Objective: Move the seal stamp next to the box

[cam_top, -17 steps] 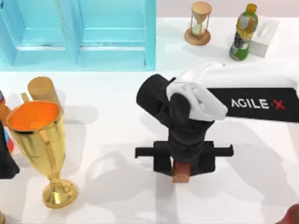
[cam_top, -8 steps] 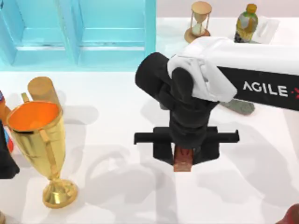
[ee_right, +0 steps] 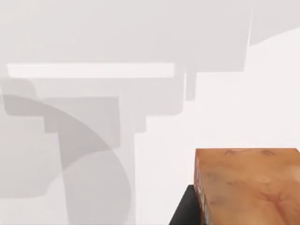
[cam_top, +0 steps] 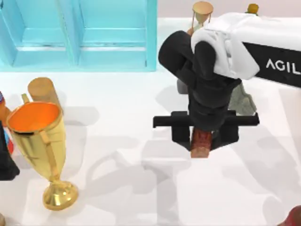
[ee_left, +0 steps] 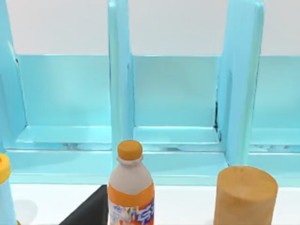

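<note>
Nearest the front edge of the bench, toward its left corner, stands a gold trophy (cam_top: 40, 146) with an orange-lit bowl, and just behind it a wooden cylinder (cam_top: 42, 90); my left arm sits parked at the left edge there, its wrist view looking past an orange-capped bottle (ee_left: 131, 187) and the same wooden cylinder (ee_left: 245, 196) toward the cyan cabinet. Right of the bench's middle, the right gripper (cam_top: 201, 143) hangs above the white surface with its fingers clenched on the seal stamp (cam_top: 201, 142), a small upright block of mottled reddish-brown with paler flecks; in the right wrist view its orange-brown face (ee_right: 251, 187) shows veined markings, with bare bench and grey shadows below it. The stamp's lower end juts out beneath the black gripper body. Farther back, the white and black right arm crosses over the right rear part of the bench and hides much of what stands there: a wooden hourglass (cam_top: 201, 12) and the yellow cap of a green bottle (cam_top: 252, 8) peek above it. The cyan cabinet (cam_top: 80, 35) fills the rear left.
</note>
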Action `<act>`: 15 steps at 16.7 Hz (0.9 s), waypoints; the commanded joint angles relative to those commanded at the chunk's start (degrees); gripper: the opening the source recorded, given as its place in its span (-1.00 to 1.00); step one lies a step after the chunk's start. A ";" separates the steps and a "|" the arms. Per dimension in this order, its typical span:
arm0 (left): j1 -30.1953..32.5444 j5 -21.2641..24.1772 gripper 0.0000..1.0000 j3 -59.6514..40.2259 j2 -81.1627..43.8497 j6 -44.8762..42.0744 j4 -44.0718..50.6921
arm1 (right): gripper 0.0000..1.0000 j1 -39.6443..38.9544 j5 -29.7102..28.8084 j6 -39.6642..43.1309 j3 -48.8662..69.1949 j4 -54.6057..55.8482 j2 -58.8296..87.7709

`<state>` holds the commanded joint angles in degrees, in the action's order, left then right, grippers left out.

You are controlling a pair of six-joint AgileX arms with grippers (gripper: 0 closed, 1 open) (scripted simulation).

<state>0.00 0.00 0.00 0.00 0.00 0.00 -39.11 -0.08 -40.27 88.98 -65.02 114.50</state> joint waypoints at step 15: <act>0.00 0.00 1.00 0.00 0.00 0.00 0.00 | -1.00 34.19 0.10 34.52 5.50 -13.36 -8.48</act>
<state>0.00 0.00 0.00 0.00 0.00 0.00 -4.92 0.02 -5.75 94.48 -78.39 106.02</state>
